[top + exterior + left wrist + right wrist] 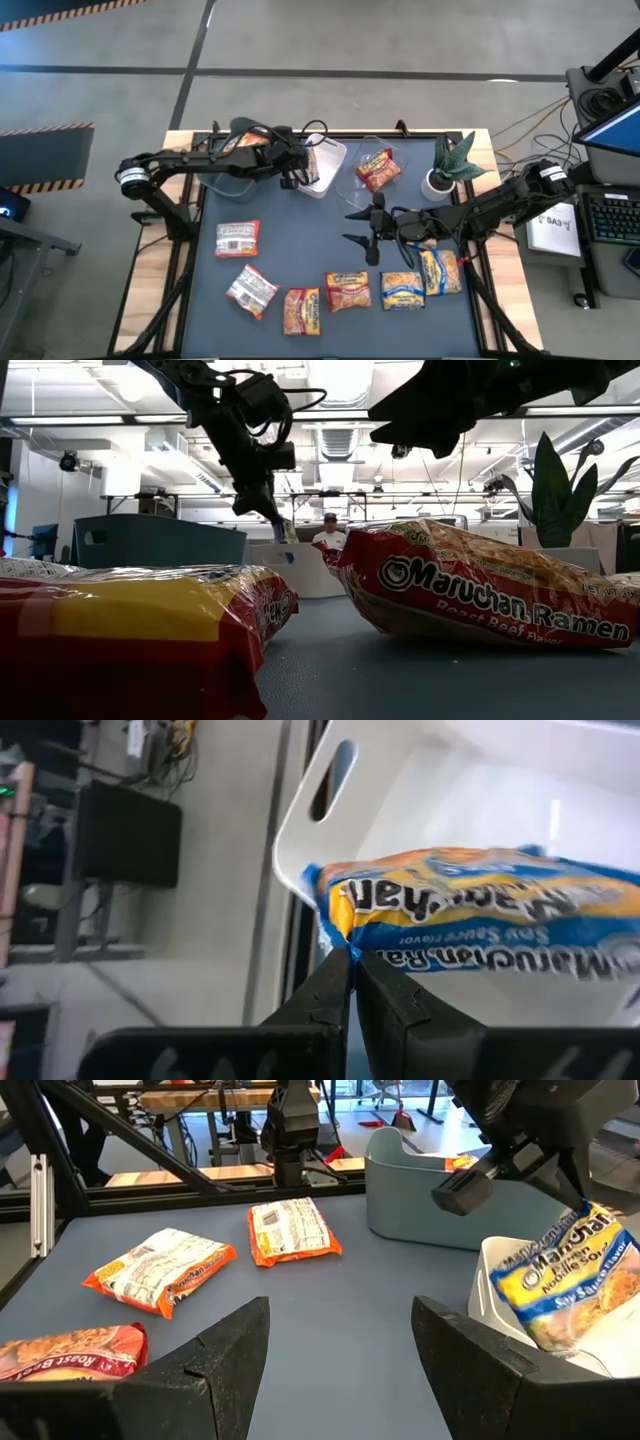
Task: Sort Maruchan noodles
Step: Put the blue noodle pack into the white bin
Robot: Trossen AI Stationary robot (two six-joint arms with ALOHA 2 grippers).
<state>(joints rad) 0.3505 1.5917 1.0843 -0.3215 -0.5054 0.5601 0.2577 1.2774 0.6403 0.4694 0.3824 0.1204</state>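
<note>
The worktop (300, 250) is a dark blue-grey mat on a pale wooden frame, standing on a grey concrete floor with taped lines; the low view looks into an open workroom with strip lights, desks and a seated person far back. A green potted plant (452, 162) stands at the far right corner.

The left gripper (352, 958) is closed on the corner of a blue-and-yellow crinkly plastic noodle packet (480, 915), holding it over the white plastic bin (325, 168) at the far edge, its long axis running along the bin. Just beside that bin sit a grey-green bin (420, 1195) and a clear plastic bin (365, 170) holding an orange-red packet (378, 168).

The right gripper (362, 228) hangs over the middle of the mat, fingers spread apart and empty.

Loose packets lie flat in a rough arc near the front edge: a whitish-silver packet with red ends (237, 238), another whitish-silver one (251, 290) turned diagonally, two orange-red ones (303, 311) (347, 291), and three blue-and-yellow ones (402, 290) (440, 271), the last partly under the right arm.
</note>
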